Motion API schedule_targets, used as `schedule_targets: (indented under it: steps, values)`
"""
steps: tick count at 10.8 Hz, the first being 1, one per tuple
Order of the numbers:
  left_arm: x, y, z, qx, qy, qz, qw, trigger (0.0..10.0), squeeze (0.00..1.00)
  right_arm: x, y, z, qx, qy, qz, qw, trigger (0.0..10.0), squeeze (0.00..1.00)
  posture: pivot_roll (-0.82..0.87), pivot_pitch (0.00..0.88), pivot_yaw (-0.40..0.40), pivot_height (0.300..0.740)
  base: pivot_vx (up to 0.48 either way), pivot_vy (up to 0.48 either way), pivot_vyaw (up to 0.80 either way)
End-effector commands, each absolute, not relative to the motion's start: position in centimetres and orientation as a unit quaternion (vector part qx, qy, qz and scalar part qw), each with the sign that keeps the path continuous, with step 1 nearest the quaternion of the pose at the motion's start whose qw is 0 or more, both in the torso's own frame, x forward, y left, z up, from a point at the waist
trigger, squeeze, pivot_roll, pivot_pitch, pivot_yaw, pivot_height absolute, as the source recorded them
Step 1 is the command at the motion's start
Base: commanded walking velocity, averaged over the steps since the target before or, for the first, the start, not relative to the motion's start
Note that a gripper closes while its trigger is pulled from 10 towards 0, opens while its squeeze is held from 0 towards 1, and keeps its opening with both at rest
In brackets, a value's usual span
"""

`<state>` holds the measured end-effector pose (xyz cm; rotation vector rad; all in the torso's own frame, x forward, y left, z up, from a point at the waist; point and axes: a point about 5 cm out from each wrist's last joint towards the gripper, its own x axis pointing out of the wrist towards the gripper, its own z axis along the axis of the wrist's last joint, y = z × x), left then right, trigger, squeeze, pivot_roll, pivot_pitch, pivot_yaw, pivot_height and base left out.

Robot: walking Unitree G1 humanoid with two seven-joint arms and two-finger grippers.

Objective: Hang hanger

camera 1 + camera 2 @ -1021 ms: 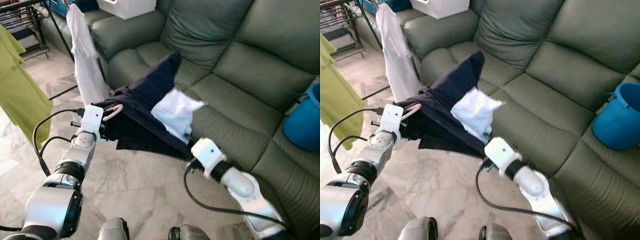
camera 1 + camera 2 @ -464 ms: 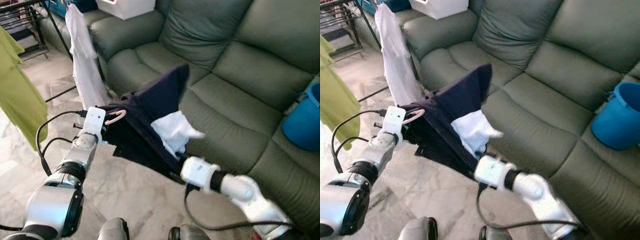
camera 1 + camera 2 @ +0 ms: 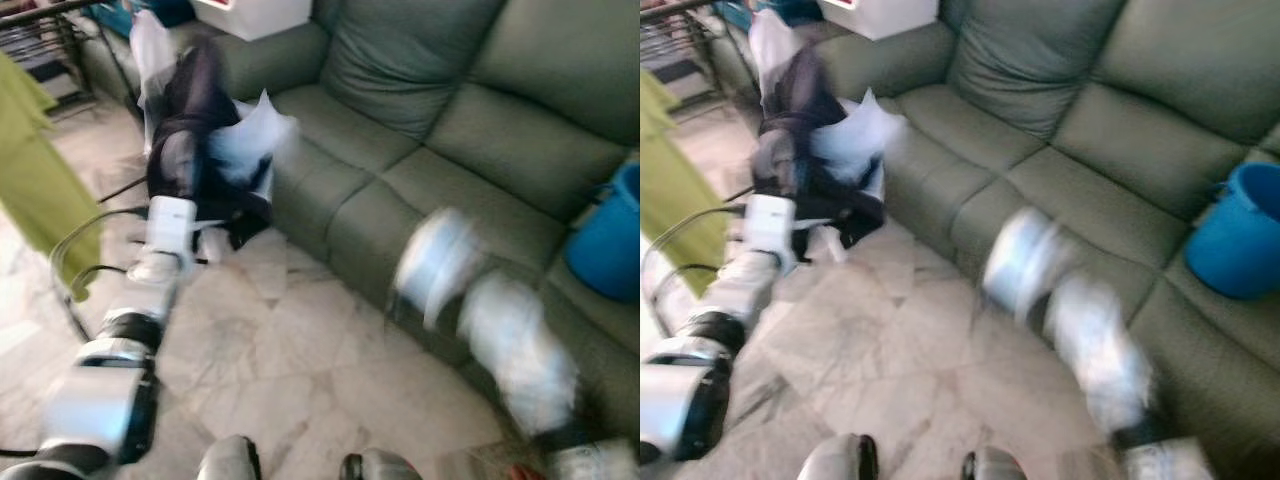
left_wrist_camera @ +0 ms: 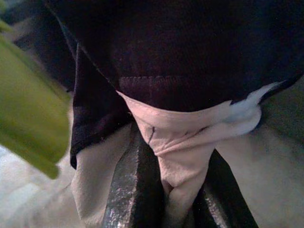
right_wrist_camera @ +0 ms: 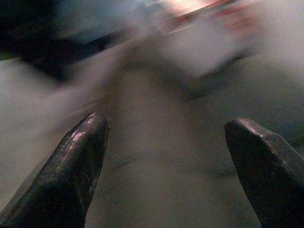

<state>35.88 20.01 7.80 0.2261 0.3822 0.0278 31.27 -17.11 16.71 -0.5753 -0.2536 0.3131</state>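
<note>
The dark navy garment (image 3: 190, 130), released by the spread right gripper (image 5: 166, 161), is swung toward the far-left rack, pinched by the left gripper (image 4: 183, 190).

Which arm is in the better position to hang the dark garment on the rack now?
Left. Its end effector grips the dark garment raised beside the rack; the right end effector is open, holding nothing.
</note>
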Motion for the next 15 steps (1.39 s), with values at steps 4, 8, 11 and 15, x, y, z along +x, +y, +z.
schedule_targets:
  steps: [4, 8, 11, 15]
  values:
    - [36.2, 18.8, 8.6, 0.149, 0.159, -0.046, 0.975, 0.0, 0.0, 30.5, -16.5, 14.5, -0.24, -0.078, 0.244, 0.936, 10.0, 1.0, -0.08, 0.07, -0.013, 0.74, 0.0, 0.0, 0.0]
    - [35.5, 17.7, 9.7, 0.318, 0.098, -0.241, 0.912, 0.0, 0.0, 28.6, -16.3, 13.7, -0.267, -0.018, 0.398, 0.877, 10.0, 1.0, -0.09, 0.068, -0.007, 0.74, 0.0, 0.0, 0.0]
    - [33.2, 18.7, 8.6, 0.46, 0.087, -0.379, 0.798, 0.0, 0.0, 28.4, -16.3, 14.2, -0.292, -0.011, 0.433, 0.853, 10.0, 1.0, -0.08, 0.063, -0.017, 0.74, 0.0, 0.0, 0.0]
    - [32.4, 17.2, 8.3, 0.506, 0.056, -0.447, 0.735, 0.0, 0.0, 28.3, -16.7, 14.0, -0.289, 0.021, 0.464, 0.837, 10.0, 0.96, -0.08, 0.055, -0.025, 0.74, 0.0, 0.0, 0.0]
